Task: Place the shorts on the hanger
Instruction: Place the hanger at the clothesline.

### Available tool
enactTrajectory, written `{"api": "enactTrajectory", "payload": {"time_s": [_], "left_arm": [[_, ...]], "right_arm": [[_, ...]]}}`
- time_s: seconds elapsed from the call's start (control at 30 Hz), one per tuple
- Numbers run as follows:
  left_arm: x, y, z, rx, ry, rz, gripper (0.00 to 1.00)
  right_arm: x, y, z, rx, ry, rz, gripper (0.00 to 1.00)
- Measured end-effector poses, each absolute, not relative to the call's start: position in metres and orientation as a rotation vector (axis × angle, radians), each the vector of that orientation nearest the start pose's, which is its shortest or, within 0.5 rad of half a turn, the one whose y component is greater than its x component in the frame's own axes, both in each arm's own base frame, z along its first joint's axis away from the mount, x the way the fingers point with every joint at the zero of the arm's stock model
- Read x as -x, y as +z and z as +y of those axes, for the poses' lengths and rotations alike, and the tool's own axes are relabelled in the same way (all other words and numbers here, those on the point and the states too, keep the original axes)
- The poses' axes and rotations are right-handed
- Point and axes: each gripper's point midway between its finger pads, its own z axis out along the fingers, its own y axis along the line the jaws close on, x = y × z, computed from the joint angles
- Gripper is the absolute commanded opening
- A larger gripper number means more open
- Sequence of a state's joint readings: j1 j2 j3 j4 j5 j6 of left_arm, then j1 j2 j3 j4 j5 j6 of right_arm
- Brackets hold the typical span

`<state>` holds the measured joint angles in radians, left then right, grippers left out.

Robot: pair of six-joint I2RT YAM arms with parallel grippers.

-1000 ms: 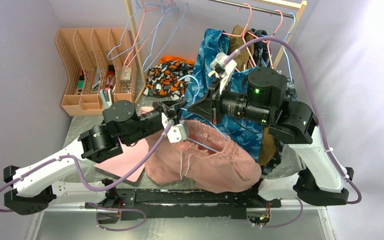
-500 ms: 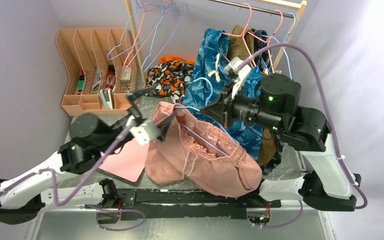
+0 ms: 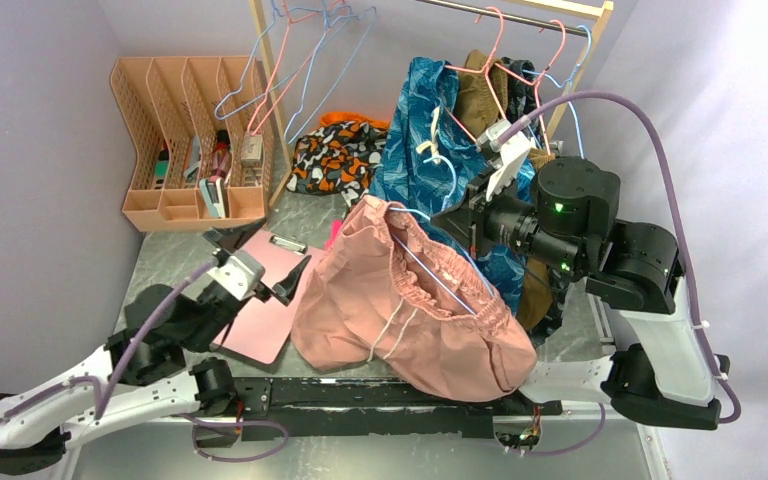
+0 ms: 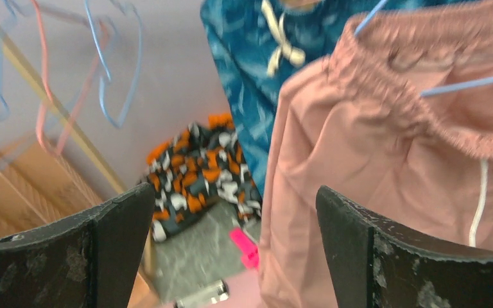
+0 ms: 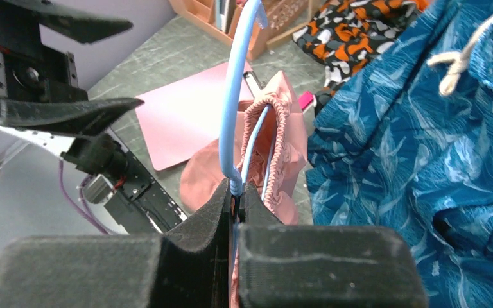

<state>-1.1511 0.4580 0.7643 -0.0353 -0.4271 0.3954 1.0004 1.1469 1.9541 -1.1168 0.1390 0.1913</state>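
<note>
K: Two fingers, R side: status?
M: right gripper (image 5: 234, 192) fingers pressed together, clamped on the hanger (image 5: 232, 83) at the neck just under its hook. Thin light-blue wire, hook curving up and away from the wrist cam.
K: And the shorts (image 3: 400, 320)?
M: Salmon, baggy. Hanger's wire runs inside the gathered waistband, so the top of the fabric hangs off it; white drawstring dangles at front. Lower part slumps on the table (image 3: 155, 255) by the near edge, betw. the two arms. From above, wire runs diagonally, far-left to near-right.
K: R arm pose?
M: Raised, elbow high, forearm approx. level, reaching left in front of the blue patterned garment (image 3: 425, 120).
K: L side?
M: left gripper (image 4: 234, 231) fingers spread wide, nothing betw. them, aimed at the shorts' left side but clear of the fabric. Sits over the pink board (image 3: 260, 320). L arm low, stretched along the near-left of the table.
</note>
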Motion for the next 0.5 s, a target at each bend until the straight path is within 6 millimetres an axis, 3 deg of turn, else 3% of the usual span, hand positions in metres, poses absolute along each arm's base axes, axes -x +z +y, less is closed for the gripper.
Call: {"api": "enactTrajectory", "payload": {"time_s": [0.07, 0.17, 0.5], "left_arm": [[-0.178, 0.354, -0.173, -0.612, -0.363, 1.264, 0.99], [-0.183, 0.324, -0.173, -0.576, -0.359, 1.367, 0.99], [-0.2, 0.277, -0.179, -0.419, -0.35, 1.564, 0.99]], "right_arm": [[-0.158, 0.454, 0.207, 0.643, 0.655, 1.834, 0.0], [-0.162, 0.448, 0.203, 0.615, 0.623, 1.855, 0.0], [-0.182, 0.429, 0.213, 0.557, 0.544, 1.917, 0.0]]}}
